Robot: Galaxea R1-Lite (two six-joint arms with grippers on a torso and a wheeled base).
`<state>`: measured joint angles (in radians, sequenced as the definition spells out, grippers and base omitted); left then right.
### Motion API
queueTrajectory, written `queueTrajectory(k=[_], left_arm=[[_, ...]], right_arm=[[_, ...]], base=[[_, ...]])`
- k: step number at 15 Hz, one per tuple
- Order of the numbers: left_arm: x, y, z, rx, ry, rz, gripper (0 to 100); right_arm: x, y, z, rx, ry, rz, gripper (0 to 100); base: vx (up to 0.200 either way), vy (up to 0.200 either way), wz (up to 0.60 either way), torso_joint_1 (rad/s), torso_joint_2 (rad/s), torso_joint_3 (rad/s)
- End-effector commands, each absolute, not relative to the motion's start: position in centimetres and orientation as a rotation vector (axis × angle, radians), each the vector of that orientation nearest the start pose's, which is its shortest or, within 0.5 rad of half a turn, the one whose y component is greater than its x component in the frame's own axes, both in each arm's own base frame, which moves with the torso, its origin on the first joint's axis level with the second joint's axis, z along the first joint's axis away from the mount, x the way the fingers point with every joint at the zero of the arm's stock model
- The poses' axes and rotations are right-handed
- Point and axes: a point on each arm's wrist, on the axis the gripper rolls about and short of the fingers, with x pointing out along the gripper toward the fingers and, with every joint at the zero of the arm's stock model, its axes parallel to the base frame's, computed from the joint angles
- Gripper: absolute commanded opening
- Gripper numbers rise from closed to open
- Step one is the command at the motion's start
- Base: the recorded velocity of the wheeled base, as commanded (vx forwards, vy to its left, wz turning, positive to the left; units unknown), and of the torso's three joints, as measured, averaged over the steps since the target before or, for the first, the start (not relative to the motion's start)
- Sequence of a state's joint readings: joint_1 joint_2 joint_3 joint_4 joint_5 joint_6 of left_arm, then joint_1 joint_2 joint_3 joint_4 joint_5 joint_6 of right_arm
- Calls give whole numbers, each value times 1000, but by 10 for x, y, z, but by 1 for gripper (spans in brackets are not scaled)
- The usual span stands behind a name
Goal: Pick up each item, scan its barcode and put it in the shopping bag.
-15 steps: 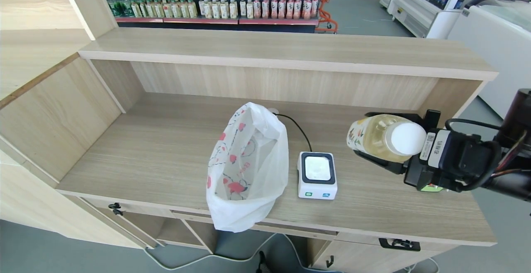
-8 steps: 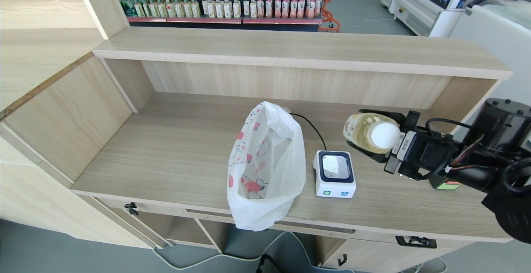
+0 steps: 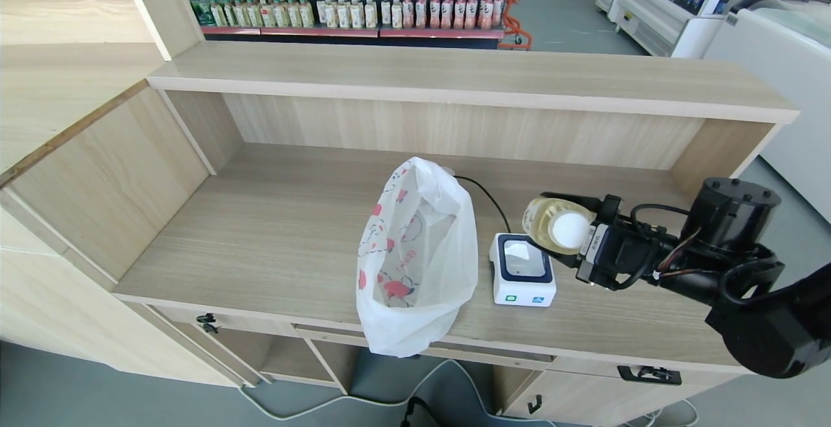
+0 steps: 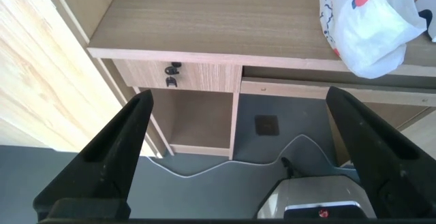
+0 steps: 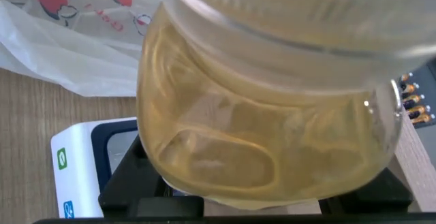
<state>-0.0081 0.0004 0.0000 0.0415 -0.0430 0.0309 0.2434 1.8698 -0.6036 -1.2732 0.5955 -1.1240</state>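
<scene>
My right gripper (image 3: 559, 231) is shut on a clear bottle (image 3: 552, 224) of yellow drink with a white cap. The bottle is tilted, cap up, held just above the right edge of the white barcode scanner (image 3: 522, 276). Up close in the right wrist view, the bottle (image 5: 266, 108) hangs over the scanner (image 5: 95, 163), with the shopping bag (image 5: 75, 33) beyond. The white shopping bag (image 3: 415, 258) with red prints stands open on the counter, left of the scanner. My left gripper (image 4: 245, 156) is open, raised in front of the counter, with nothing between its fingers.
The wooden counter (image 3: 272, 232) has a raised back wall and side walls. A black cable (image 3: 483, 196) runs from the scanner toward the back. Drawers (image 4: 177, 74) sit under the counter's front edge. Shelves of bottles (image 3: 344, 12) stand far behind.
My right gripper has carried the bottle left and down, from beside the scanner to just over its right edge. The head view shifted a little, mostly before the last half second.
</scene>
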Motion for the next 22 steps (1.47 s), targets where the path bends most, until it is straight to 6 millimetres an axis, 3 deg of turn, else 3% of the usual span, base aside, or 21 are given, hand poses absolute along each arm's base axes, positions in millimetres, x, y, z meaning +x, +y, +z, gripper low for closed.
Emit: queueTrajectory(k=[1,9,22], left_arm=[[-23,-1,71,30,41,-51,100],[-23,-1,71,30,41,-51,100],[-23,-1,71,30,41,-51,100]], right_arm=[[304,88,135,-1054,-463,747,0],[324,94,118,-1057,-466,754,0],[338,96,116,-1050,-527,799,0]], base=[[0,0,0,0,0,0],[0,0,0,0,0,0],[0,0,0,0,0,0]])
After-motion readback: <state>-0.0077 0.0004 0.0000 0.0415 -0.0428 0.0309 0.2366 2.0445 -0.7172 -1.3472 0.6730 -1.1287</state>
